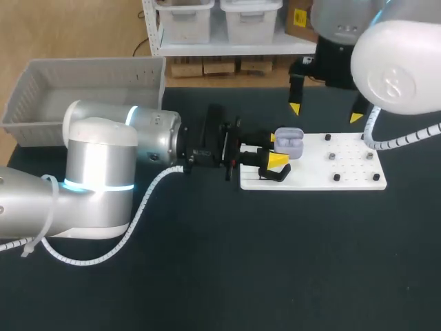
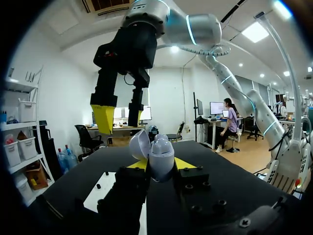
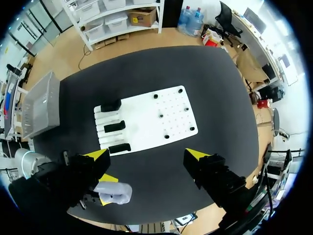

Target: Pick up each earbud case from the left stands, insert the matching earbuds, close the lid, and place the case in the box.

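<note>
A lilac earbud case (image 1: 289, 141) with its lid up is held over the white board's (image 1: 344, 172) left part, and my left gripper (image 1: 275, 156) is shut on it from both sides. In the left wrist view the case (image 2: 160, 156) sits between the yellow tips, its lid (image 2: 139, 144) tilted back. My right gripper (image 1: 325, 113) hangs above and behind the case, open wide and holding nothing. In the right wrist view the right gripper (image 3: 146, 157) looks down on the board (image 3: 156, 115), with the case (image 3: 116, 192) off to one side of its fingers. Black stands (image 3: 115, 127) line the board's edge.
A grey plastic basket (image 1: 83, 89) stands at the table's back left. Small black pegs (image 1: 337, 177) dot the white board. Dark tabletop spreads in front of the board and to its right.
</note>
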`<state>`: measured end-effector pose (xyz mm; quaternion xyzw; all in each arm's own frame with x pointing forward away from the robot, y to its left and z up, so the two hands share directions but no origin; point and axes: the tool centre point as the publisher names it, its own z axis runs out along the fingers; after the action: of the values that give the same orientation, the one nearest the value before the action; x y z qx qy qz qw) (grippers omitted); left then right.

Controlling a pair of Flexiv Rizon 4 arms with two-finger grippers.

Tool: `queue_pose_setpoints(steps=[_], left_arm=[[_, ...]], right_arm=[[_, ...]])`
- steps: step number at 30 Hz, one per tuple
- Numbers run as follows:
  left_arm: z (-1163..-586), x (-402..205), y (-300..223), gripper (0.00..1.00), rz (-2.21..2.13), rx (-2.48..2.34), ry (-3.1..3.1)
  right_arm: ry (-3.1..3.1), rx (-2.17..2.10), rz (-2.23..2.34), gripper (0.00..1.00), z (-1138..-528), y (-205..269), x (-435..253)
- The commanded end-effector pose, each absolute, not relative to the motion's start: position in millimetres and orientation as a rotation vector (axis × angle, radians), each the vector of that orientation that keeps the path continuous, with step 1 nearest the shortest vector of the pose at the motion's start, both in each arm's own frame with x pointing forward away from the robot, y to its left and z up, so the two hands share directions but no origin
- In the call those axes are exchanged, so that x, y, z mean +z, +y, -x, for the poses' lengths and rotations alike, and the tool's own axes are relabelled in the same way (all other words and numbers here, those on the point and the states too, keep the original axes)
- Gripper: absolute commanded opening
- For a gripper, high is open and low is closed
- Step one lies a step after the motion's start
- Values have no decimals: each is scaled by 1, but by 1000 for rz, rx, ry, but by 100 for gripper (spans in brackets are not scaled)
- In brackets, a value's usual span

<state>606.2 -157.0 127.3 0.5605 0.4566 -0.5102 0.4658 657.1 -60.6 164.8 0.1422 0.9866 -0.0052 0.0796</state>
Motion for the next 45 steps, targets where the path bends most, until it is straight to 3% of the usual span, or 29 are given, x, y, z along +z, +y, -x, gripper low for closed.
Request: queue_pose_setpoints(steps=[1,21,34,45], left_arm=[[-605,127,-157,0,-1372,-1248,1121],[-605,127,-157,0,-1372,-1248,1121],[-605,127,-157,0,-1372,-1248,1121],[-603,163,-133,0,-1311,-1167,1104]], right_arm=[[2965,-7,-416,100,-656,-61,155],[3020,75,-329,100,-599,-57,151],[2659,88,-118,100,-540,-74,255],[2602,175,-39,100,-519,-78,272]])
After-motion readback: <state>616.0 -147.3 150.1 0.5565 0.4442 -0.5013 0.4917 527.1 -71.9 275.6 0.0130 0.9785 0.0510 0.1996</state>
